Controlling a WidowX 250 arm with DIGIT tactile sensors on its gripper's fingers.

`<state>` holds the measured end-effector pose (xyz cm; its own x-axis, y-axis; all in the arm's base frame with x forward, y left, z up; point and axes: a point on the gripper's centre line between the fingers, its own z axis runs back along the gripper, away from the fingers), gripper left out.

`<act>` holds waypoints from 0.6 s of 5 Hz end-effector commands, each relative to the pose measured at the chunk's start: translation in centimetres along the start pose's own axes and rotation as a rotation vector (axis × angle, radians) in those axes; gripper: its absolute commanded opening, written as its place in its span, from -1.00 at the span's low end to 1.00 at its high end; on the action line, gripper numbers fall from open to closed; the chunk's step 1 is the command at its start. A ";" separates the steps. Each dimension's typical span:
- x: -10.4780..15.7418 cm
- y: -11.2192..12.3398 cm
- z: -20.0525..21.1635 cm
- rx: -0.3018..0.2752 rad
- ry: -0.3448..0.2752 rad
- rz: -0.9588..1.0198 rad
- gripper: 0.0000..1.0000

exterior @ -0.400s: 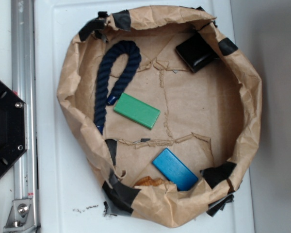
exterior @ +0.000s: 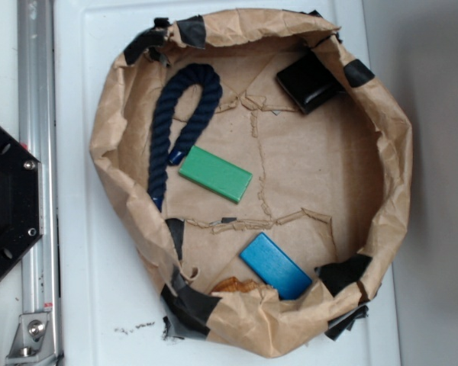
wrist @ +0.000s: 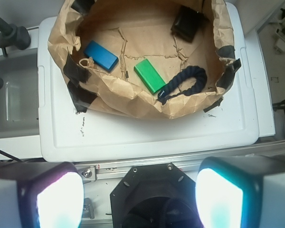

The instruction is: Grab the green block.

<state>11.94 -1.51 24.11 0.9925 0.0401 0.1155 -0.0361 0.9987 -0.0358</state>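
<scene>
Green block (exterior: 215,174) lies flat on the floor of a brown paper basin (exterior: 401,145), a crumpled paper wall patched with black tape, which sits on a white bench (exterior: 84,252). The block rests left of the basin's middle, tilted so its long side runs from upper left to lower right in the exterior view. Its upper left corner sits just beside the loose end of a dark blue rope (exterior: 179,114), which bends in an arch toward the basin's far wall; whether rope and block touch I cannot tell. A blue block (exterior: 275,265) lies flat near the basin's lower wall, well apart from the green one. Next to it, at the lower wall, a small orange-brown thing (exterior: 233,286) peeks out, partly hidden by the paper. A glossy black square object (exterior: 309,81) leans in the upper right part of the basin, against the wall.

In the wrist view the tool (wrist: 137,194) hangs back from the bench, over the black robot base (wrist: 152,197) and a metal rail (wrist: 133,166) along the bench's near edge. Its two fingers (wrist: 218,199) fill the lower corners of that view, spread wide apart with nothing between them. The green block (wrist: 150,75) shows there inside the basin, far from the tool.
</scene>
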 end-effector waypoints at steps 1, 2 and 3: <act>9.9 4.4 -4.2 -0.023 -0.105 -0.146 1.00; 13.7 4.0 -7.4 -0.037 -0.111 -0.253 1.00; 12.7 2.0 -12.7 -0.035 -0.019 -0.397 1.00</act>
<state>25.39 1.58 11.79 0.9404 -0.3230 0.1062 0.3284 0.9438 -0.0382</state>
